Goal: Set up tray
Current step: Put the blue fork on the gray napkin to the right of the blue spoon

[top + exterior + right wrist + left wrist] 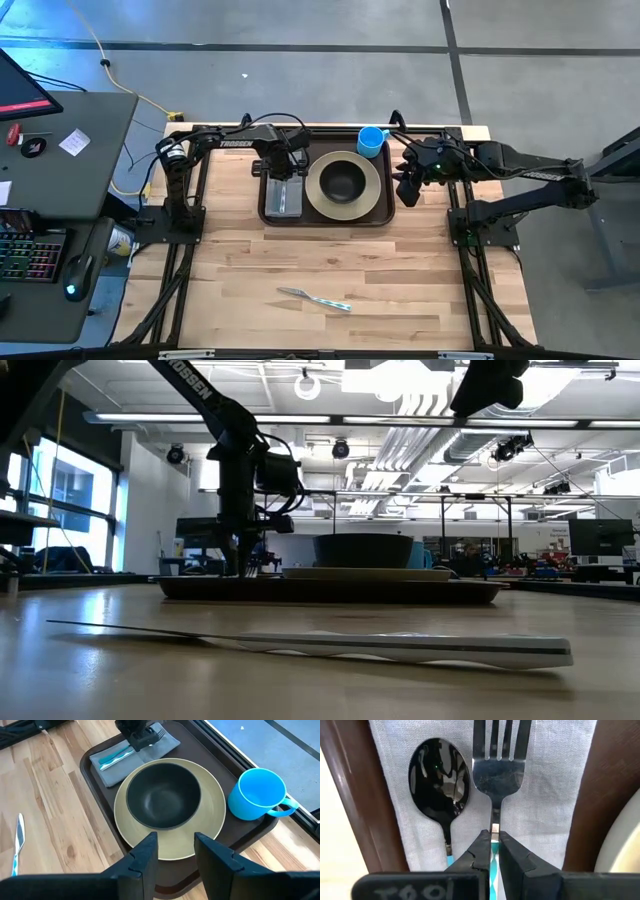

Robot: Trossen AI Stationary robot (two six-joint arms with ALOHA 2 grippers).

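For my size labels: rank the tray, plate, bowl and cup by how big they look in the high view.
1. Dark brown rectangular plastic tray
2. Round beige plate
3. Dark round bowl
4. Blue plastic cup

All rest at about one height, so camera nearness barely skews this.

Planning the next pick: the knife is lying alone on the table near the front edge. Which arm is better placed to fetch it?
Probably the right: the right gripper hangs open and empty above the tray's right edge, while the left gripper is shut on the fork over the napkin. The knife lies roughly midway.

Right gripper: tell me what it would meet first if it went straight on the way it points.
Probably the dark bowl on the tray, just ahead of the right gripper, whose fingers stand open; the beige plate lies beneath. Depth is unclear.
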